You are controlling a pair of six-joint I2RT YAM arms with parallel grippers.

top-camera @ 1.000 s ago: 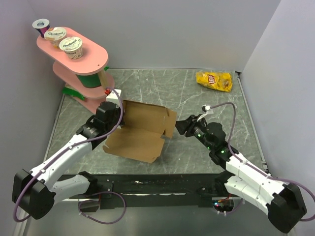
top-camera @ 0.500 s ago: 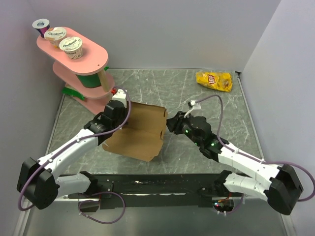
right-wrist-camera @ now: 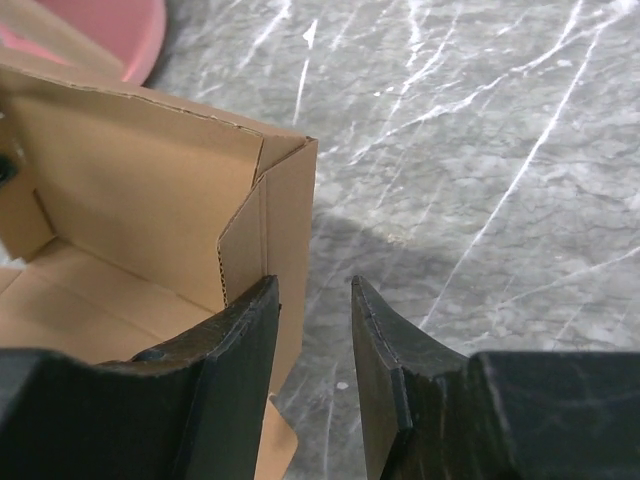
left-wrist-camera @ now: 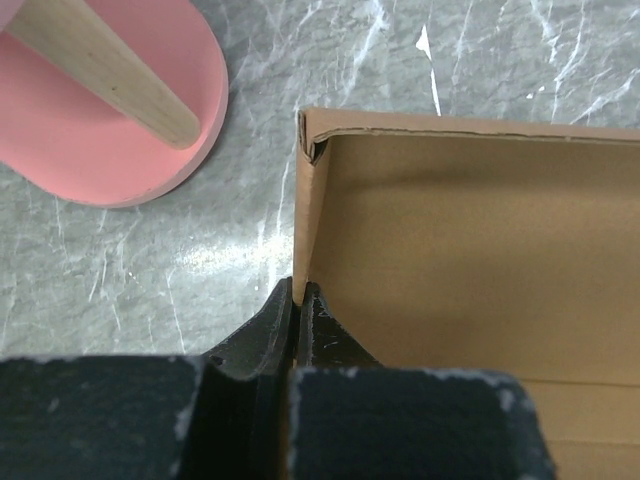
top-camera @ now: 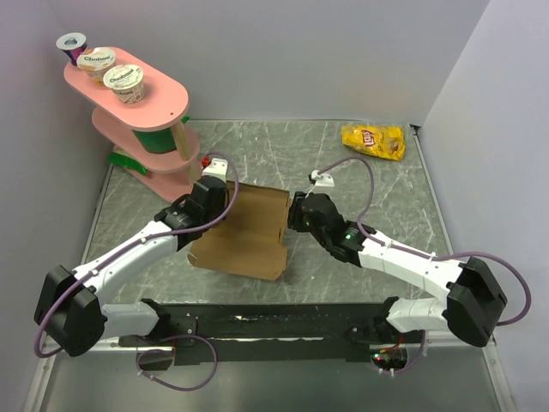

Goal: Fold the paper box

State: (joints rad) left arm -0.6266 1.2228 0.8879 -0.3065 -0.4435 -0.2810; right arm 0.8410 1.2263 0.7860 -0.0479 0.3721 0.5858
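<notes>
The top view looks steeply down from above the near edge of the table (top-camera: 360, 163), at frame bottom, covering all of it. Both wrist views sit close, low, facing the paper box (top-camera: 249, 232) from opposite ends; all three share it

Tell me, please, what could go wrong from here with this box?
The left hand pinches only the thin side wall of the paper box; a pull could crease or tear it.
The right hand is open, the opposite wall beside one finger, not clearly between both; closing might miss it.
The pink stand stands close to the left hand and could get bumped.
</notes>
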